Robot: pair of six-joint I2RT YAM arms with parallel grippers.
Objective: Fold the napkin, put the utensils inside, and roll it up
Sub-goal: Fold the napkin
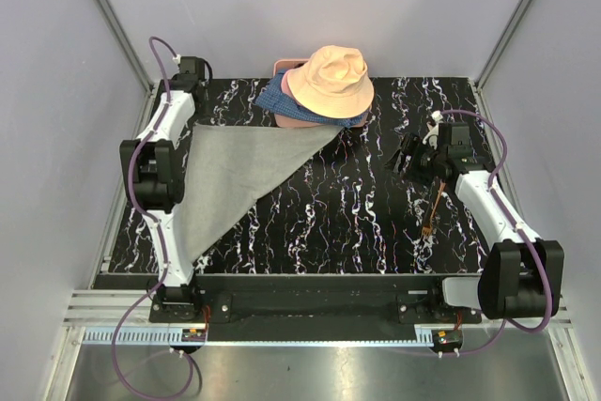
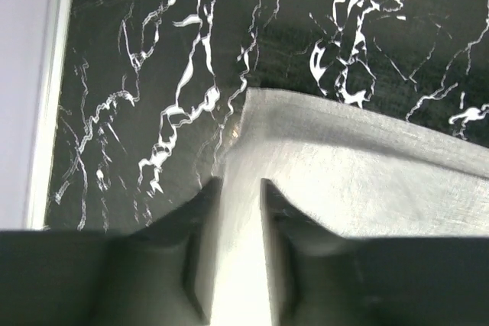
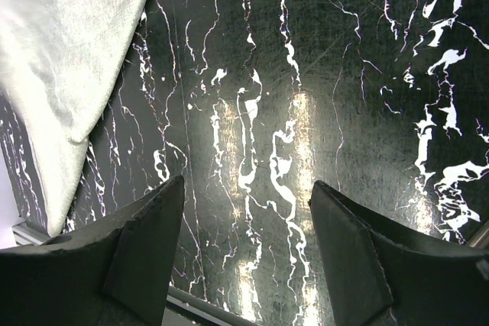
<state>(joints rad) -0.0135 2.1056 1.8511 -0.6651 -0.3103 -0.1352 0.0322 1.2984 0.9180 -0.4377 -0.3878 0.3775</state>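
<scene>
1. Pale grey walls with metal corner posts are enclosing a black worktop (image 1: 376,223) that is showing white marble veins.
2. The napkin (image 1: 235,171) is lying flat on the left half of the worktop, folded into a triangle. One edge is running along its far side, another is running down its left side, and the long slanted edge is facing the middle of the worktop.
3. The napkin's right tip is reaching the near edge of the blue patterned fabric (image 1: 272,100). That fabric is sitting at the far middle of the worktop, under a peach bucket hat (image 1: 329,82).
4. The left gripper (image 2: 238,185) is sitting at the napkin's far-left corner, close to the left wall. Its jaws are standing only a narrow way apart, with the grey cloth showing in the gap. Whether the fingers are touching the cloth I cannot tell.
5. The right gripper (image 3: 246,182) is hanging over bare worktop on the right side, well apart from the napkin. Its jaws are standing wide and are holding nothing.
6. The utensils (image 1: 434,213) are lying on the worktop at the right, nearer than the right gripper and just beside the white link of the right arm (image 1: 493,204). They are showing as a thin copper-brown streak, and how many pieces there are I cannot tell.
</scene>
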